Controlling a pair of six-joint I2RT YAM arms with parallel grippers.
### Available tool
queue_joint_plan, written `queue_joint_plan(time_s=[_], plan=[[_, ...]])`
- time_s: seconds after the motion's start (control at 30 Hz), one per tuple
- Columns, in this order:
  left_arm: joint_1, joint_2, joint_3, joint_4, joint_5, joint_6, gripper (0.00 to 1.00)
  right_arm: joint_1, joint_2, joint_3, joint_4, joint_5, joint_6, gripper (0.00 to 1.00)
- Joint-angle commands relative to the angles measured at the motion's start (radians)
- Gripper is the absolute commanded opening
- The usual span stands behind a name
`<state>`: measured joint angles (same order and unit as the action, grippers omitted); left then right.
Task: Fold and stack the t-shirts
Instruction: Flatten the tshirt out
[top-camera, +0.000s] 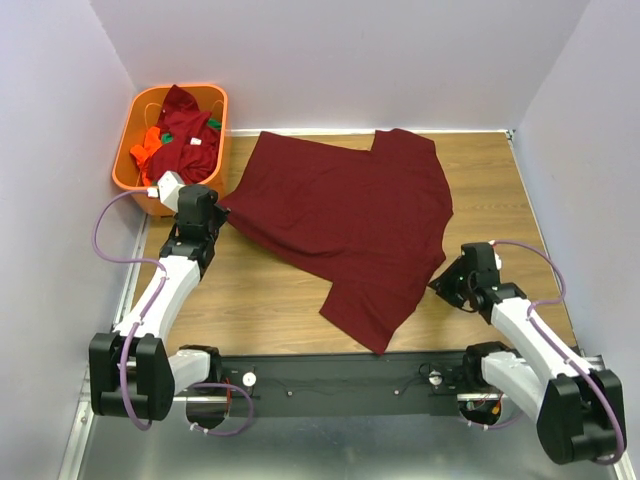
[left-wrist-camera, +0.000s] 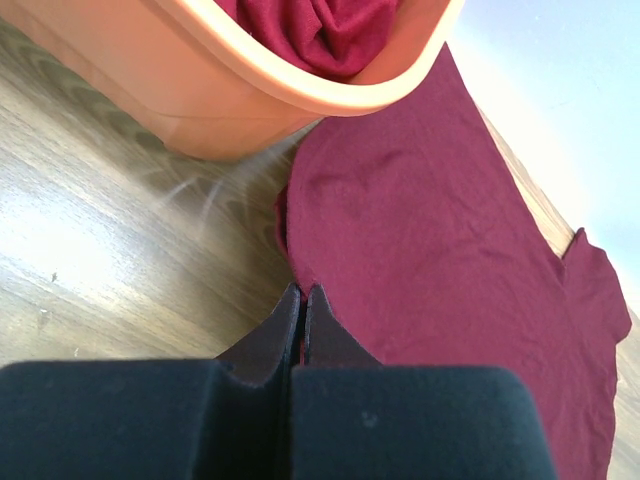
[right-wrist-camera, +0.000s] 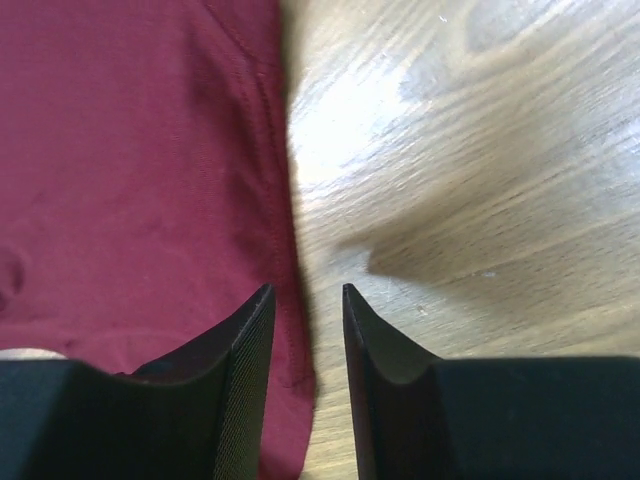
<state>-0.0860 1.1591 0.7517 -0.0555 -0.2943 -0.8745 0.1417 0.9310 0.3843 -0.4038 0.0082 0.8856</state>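
Note:
A dark maroon t-shirt (top-camera: 340, 215) lies spread flat on the wooden table, with one end trailing toward the front edge. My left gripper (top-camera: 222, 207) is at its left corner, next to the basket. In the left wrist view its jaws (left-wrist-camera: 302, 290) are shut on the edge of the shirt (left-wrist-camera: 440, 250), and a sliver of red shows between them. My right gripper (top-camera: 437, 285) is at the shirt's right edge. In the right wrist view it is open (right-wrist-camera: 305, 290) and low over the table, straddling the hemmed edge of the shirt (right-wrist-camera: 130, 180).
An orange plastic basket (top-camera: 222, 110) stands at the back left corner and holds more maroon shirts (top-camera: 185, 150) and an orange one (top-camera: 148, 145). Its wall (left-wrist-camera: 200, 90) is close to my left gripper. Walls close in the table on three sides.

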Motion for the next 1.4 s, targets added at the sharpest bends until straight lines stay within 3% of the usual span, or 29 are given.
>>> queue_joint_plan(time_s=[0.0,0.43,0.7,0.87,0.9,0.97,1.0,1.03,1.13,1.17,1.37], plan=[[0.006,-0.029,-0.011,0.000,0.014,0.014,0.00,-0.004,-0.063,-0.045,0.049,-0.042,-0.016,0.40],[0.006,-0.026,-0.018,0.003,0.014,0.011,0.00,0.103,-0.032,-0.071,0.060,-0.063,0.025,0.40],[0.006,-0.019,-0.031,0.009,0.017,0.008,0.00,0.231,-0.003,-0.110,0.053,-0.013,0.108,0.39],[0.006,-0.018,-0.048,0.017,0.023,0.005,0.00,0.236,-0.023,-0.117,0.033,0.041,0.127,0.37],[0.006,-0.018,-0.052,0.022,0.024,0.006,0.00,0.236,-0.024,-0.107,0.030,0.045,0.127,0.33],[0.006,-0.018,-0.061,0.023,0.026,0.008,0.00,0.236,-0.026,-0.064,-0.012,0.085,0.121,0.09],[0.006,-0.019,-0.063,0.023,0.026,0.011,0.00,0.236,-0.026,-0.039,-0.012,0.105,0.113,0.09],[0.006,-0.021,-0.072,0.022,0.027,0.014,0.00,0.236,-0.027,-0.015,-0.065,0.127,0.092,0.02],[0.006,-0.035,-0.094,0.025,0.029,0.016,0.00,0.236,-0.038,0.111,-0.200,0.211,0.058,0.01],[0.006,-0.041,-0.101,0.025,0.029,0.016,0.00,0.234,-0.050,0.128,-0.229,0.225,0.061,0.06],[-0.003,-0.082,-0.213,0.037,0.043,-0.010,0.00,0.234,-0.020,0.174,-0.306,0.147,0.079,0.04]])
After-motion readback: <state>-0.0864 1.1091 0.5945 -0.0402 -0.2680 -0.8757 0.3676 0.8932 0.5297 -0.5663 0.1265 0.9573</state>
